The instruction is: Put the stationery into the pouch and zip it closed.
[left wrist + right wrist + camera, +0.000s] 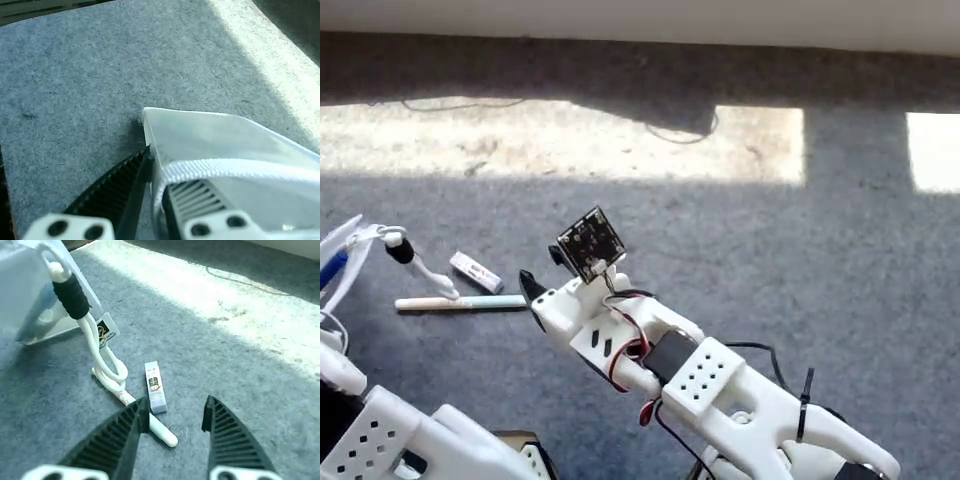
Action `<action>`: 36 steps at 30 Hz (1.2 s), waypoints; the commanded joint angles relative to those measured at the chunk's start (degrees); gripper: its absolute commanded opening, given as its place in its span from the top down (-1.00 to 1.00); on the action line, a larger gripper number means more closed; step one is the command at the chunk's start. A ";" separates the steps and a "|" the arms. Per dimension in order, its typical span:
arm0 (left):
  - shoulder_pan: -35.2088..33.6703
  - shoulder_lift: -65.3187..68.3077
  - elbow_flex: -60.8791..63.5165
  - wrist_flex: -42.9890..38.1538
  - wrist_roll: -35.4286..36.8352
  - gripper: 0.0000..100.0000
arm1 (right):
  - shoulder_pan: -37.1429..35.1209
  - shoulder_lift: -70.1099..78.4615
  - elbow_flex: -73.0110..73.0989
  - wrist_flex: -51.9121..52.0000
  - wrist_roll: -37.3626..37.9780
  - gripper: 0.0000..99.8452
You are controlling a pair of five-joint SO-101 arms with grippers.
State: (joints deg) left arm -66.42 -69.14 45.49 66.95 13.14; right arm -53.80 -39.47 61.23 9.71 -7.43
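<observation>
A clear pouch (220, 145) with a white zip band is held at its corner by my left gripper (150, 156), shut on it well above the grey mat. At the far left of the high view the pouch (342, 256) shows something blue inside. Its white cord with a black toggle (402, 249) trails onto the mat. Beside the cord lie a small white box (475, 272) and a white pen (460, 302). My right gripper (175, 410) is open well above the pen (157, 429), close to the box (155, 387). In the high view the right gripper (532, 290) sits at the pen's right end.
Grey felt mat (770, 260) covers the table, with a sunlit strip (570, 140) and a thin cable (670, 135) across the back. The right arm's body (700, 380) crosses the lower middle; the left arm (390, 440) sits at the bottom left.
</observation>
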 commanded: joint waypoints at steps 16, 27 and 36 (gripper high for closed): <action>-2.68 -0.40 -1.01 -1.93 0.35 0.98 | -1.80 39.08 -39.25 18.51 5.54 0.65; -2.86 -0.48 -1.01 -1.76 0.35 0.98 | -3.38 62.11 -72.22 37.58 7.38 0.65; -2.51 -0.48 0.22 -2.55 0.44 0.98 | -4.62 81.01 -95.69 49.19 7.38 0.65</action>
State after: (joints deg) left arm -68.88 -69.05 46.55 66.77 13.14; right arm -57.58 39.47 -25.71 55.60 -0.84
